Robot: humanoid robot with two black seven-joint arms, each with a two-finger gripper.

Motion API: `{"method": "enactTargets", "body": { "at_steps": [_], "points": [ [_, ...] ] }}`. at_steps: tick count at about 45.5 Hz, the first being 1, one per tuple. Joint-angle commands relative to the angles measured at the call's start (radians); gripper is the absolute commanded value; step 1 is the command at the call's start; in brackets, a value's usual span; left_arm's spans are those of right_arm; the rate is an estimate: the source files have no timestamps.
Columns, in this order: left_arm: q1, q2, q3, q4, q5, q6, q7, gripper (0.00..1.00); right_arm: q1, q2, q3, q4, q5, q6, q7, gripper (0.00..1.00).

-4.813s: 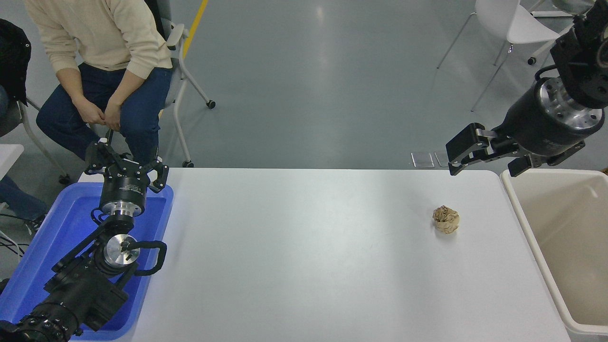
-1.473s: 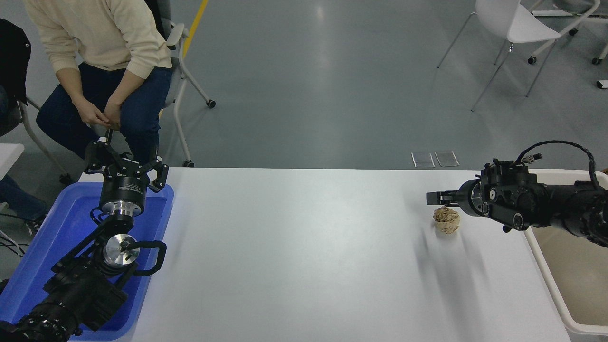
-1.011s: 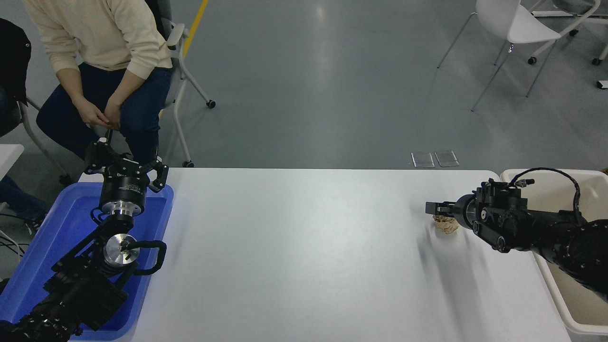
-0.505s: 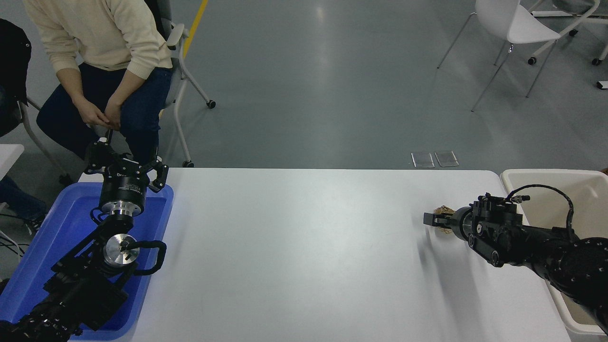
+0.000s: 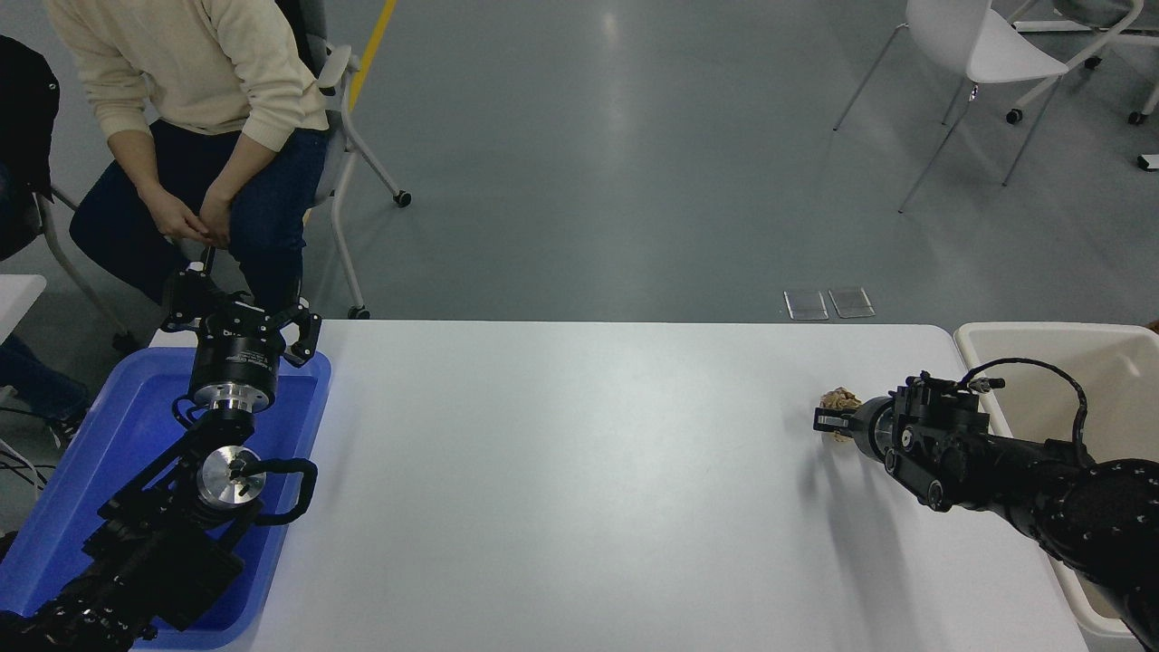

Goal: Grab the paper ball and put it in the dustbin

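Observation:
The tan-brown paper ball [image 5: 839, 398] is at the right part of the white table [image 5: 579, 471]. Only its top shows above my right gripper [image 5: 828, 419], which comes in low from the right and is shut on it at table height. The rest of the ball is hidden behind the fingers and wrist. The beige dustbin [image 5: 1059, 332] stands just off the table's right end, right behind that arm. My left gripper [image 5: 241, 319] is parked open over the blue tray [image 5: 90, 453] at the lower left.
A person sits on a chair [image 5: 340, 136] beyond the table's far left corner, hands [image 5: 195, 217] in the lap. A white chair [image 5: 982, 45] stands on the floor at the far right.
My right arm came down from high over the bin to table level and slid onto the ball. The fingers closed on it, and the ball's visible top shifted slightly left and up.

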Motion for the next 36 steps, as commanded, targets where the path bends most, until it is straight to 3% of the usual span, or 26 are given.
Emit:
{"method": "enactTargets", "body": {
  "at_steps": [1,10,17,36],
  "points": [
    [0.000,0.000,0.000,0.001,0.000,0.000,0.000,0.99,0.009,-0.008,0.011,0.005,-0.005,0.005,0.002,0.16],
    [-0.002,0.000,0.002,-0.001,0.000,0.000,0.000,0.99,0.106,-0.059,-0.015,0.171,-0.026,0.012,0.007,0.17],
    [0.000,0.000,0.002,-0.001,0.002,0.000,0.000,0.99,0.293,-0.234,-0.093,0.458,-0.078,0.014,0.006,0.18],
    [0.002,0.000,0.003,-0.001,0.002,0.000,0.002,0.99,1.040,-0.444,-0.608,1.103,-0.052,0.092,0.027,0.23]
  ]
}}
